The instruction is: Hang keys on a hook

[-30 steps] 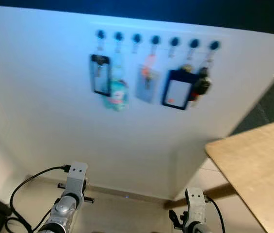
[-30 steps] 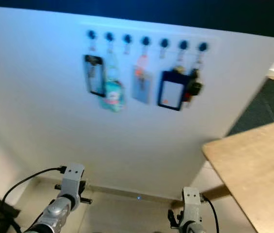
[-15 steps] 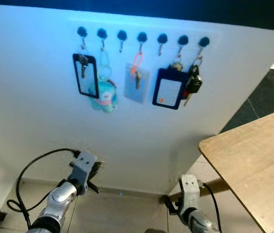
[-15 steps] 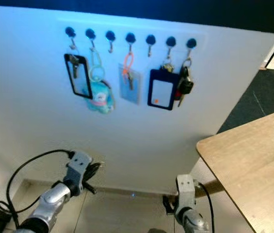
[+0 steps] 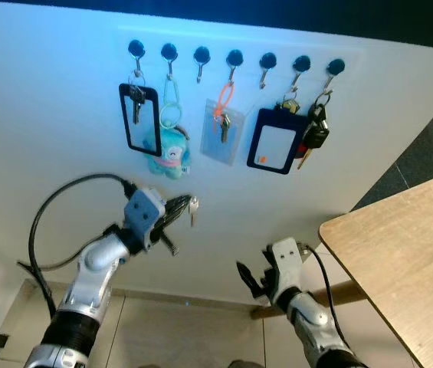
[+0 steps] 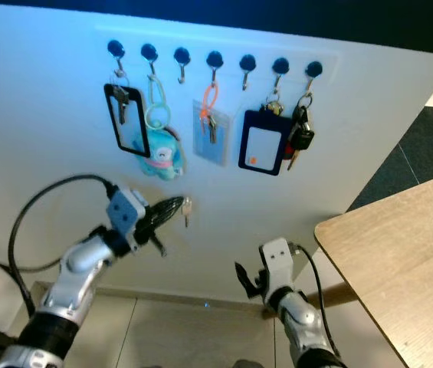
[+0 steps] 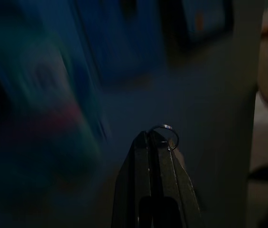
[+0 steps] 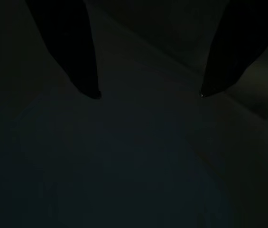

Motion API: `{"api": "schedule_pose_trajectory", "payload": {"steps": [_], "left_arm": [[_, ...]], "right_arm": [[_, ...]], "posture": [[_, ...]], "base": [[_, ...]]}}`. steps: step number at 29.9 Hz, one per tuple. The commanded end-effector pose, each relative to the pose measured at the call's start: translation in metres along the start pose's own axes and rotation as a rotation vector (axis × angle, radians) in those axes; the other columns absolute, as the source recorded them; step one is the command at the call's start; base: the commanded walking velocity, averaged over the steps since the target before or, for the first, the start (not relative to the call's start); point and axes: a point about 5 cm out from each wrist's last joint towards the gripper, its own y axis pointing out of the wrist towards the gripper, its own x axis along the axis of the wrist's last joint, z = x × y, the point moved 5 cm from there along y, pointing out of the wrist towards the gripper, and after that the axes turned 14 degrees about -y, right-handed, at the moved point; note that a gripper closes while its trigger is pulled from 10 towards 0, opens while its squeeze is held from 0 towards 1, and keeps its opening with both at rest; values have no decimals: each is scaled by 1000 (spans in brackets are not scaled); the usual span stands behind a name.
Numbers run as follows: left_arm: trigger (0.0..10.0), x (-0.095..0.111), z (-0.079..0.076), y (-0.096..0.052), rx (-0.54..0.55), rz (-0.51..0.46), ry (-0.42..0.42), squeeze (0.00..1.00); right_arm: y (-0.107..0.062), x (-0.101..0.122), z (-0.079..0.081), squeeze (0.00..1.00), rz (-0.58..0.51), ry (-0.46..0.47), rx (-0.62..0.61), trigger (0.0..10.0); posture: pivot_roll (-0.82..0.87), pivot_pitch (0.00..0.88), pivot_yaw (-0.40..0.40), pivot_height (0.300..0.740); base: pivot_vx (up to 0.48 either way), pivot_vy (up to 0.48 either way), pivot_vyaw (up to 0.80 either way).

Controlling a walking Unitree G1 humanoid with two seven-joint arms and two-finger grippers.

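Note:
A row of black hooks (image 5: 234,57) runs along the top of the white wall. The third hook (image 5: 201,54) and the fifth hook (image 5: 267,60) are bare. My left gripper (image 5: 181,207) is raised in front of the wall, below the teal plush keychain (image 5: 168,150), and is shut on a small silver key (image 5: 193,209) that dangles from its tip. In the left wrist view the key's ring (image 7: 165,135) sticks out past the closed fingertips (image 7: 148,142). My right gripper (image 5: 250,279) is held low near the wall's foot, open and holding nothing, its tips apart in the right wrist view (image 8: 149,95).
Other hooks carry a black badge frame (image 5: 139,119), a clear card holder on an orange loop (image 5: 222,132), a dark blue badge holder (image 5: 277,149) and car keys (image 5: 315,136). A wooden table (image 5: 404,264) juts in at the right. Tiled floor lies below.
My left arm has lifted from near the floor up toward the wall, bringing the key below the plush. The right arm has risen a little. The camera has shifted slightly.

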Motion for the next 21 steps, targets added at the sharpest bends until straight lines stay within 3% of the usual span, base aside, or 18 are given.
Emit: {"api": "schedule_pose_trajectory", "payload": {"steps": [1, 2, 4, 5, 8, 10, 14, 21], "left_arm": [[10000, 14, 3, 1, -13, -17, 9, 0], [10000, 14, 3, 1, -13, -17, 9, 0], [10000, 41, 6, 9, -8, -94, 25, 0], [10000, 41, 6, 9, -8, -94, 25, 0], [10000, 68, 8, 17, -4, -163, 46, 0], [10000, 94, 9, 25, -8, -241, 64, 0], [10000, 112, 7, 33, -31, -283, 64, 0], [10000, 122, -1, 40, -88, -279, 53, 0]], "right_arm": [[-3, 6, 0, 0, -40, -3, -3, 10000], [-3, 6, 0, 0, -40, -3, -3, 10000], [-2, 18, -1, 0, -95, -19, -4, 10000], [-2, 18, -1, 0, -95, -19, -4, 10000], [-1, 30, 0, 0, -144, -31, 1, 10000], [0, 37, 1, 0, -168, -36, 8, 10000], [3, 45, 5, 0, -188, -44, 27, 10000], [4, 60, 12, 0, -238, -66, 67, 10000]], "posture": [[84, 58, -78, 740], [84, 58, -78, 740], [83, 61, -76, 740], [83, 61, -76, 740], [83, 61, -76, 740], [83, 59, -75, 740], [85, 58, -76, 740], [83, 50, -72, 740]], "base": [[0, 0, 0], [0, 0, 0], [0, 0, 0], [0, 0, 0], [0, 0, 0], [0, 0, 0], [0, 0, 0], [0, 0, 0]]}}
